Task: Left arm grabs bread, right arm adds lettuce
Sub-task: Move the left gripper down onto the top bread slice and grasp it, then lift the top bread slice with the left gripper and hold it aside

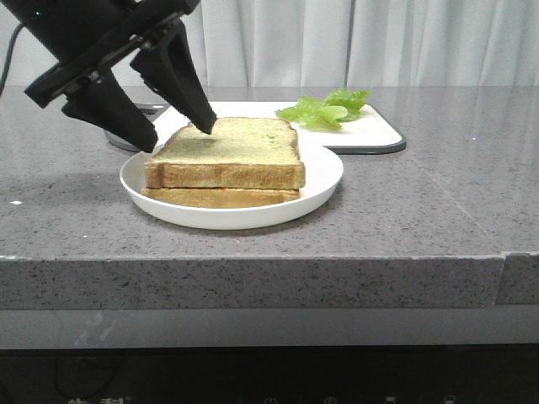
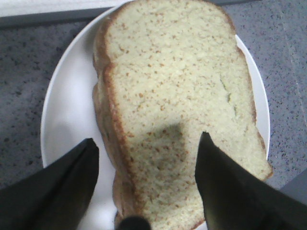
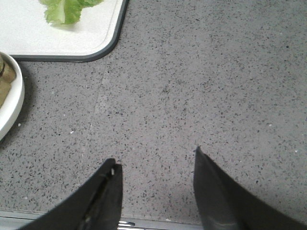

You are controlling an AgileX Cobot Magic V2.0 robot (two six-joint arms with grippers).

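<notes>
Bread (image 1: 226, 150), thick top slice of a stack of two, was recorded on a white plate (image 1: 324, 181), which is taken as the landmark for this entry. Left gripper (image 1: 179, 140) was held partly open at the plate's left side, one fingertip on or just above the slice's near-left corner, the other out past its crust; nothing was gripped. In the left wrist view the fingers (image 2: 225, 187) were seen to straddle one crust edge rather than the whole slice. Risks were judged as follows: the soft crumb could be dented or torn if the jaws were closed on that corner alone; the thinner lower slice (image 1: 221, 198) could be dragged or lifted with the upper one, since the two lay flush; the plate could be nudged along the counter by the outer finger. Lettuce (image 1: 327, 108) was noted behind and to the right of the plate, on a white board with a dark rim (image 1: 389, 145), untouched. Right gripper (image 3: 156, 165) was seen only in its own wrist view, open and empty, over bare counter to the right of the plate. Surface was a grey speckled stone counter (image 1: 438, 210); pale curtains (image 1: 354, 42) were hung behind it.
</notes>
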